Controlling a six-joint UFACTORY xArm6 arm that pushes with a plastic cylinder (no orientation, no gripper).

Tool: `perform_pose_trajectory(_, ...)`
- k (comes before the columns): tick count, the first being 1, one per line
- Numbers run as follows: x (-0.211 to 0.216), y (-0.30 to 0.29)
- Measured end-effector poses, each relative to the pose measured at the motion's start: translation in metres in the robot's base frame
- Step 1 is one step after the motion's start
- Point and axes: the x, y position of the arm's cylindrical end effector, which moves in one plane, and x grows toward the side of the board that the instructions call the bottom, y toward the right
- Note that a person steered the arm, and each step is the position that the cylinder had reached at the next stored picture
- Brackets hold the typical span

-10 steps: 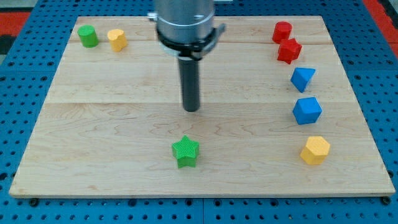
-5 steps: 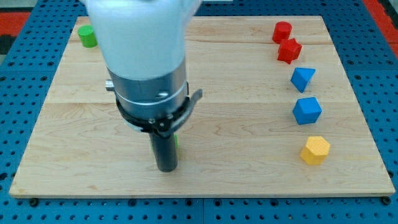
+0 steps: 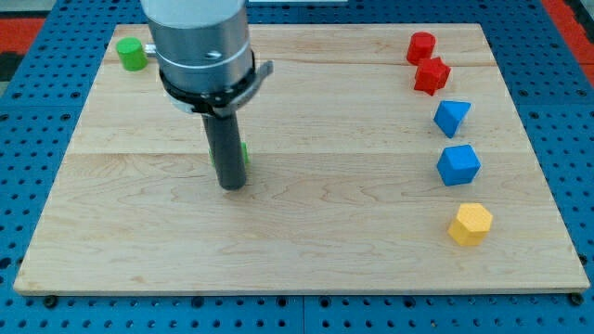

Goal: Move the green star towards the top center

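Note:
The green star point(image 3: 244, 153) is almost wholly hidden behind my rod; only a thin green sliver shows at the rod's right edge, left of the board's centre. My tip point(image 3: 230, 185) rests on the wooden board point(image 3: 353, 213), just below the star and touching or nearly touching it. The arm's grey body covers the top left part of the board.
A green cylinder point(image 3: 131, 54) stands at the top left corner. Down the view's right side stand two red blocks point(image 3: 421, 46) point(image 3: 432, 75), two blue blocks point(image 3: 451, 117) point(image 3: 458, 164) and a yellow hexagonal block point(image 3: 471, 224).
My tip swung down below the green star, then moved up and slightly left, carrying the star up the board. The arm now hides the yellow block at the top left.

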Motion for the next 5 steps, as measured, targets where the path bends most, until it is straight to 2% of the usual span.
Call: perform_pose_trajectory(5,-0.164,-0.016)
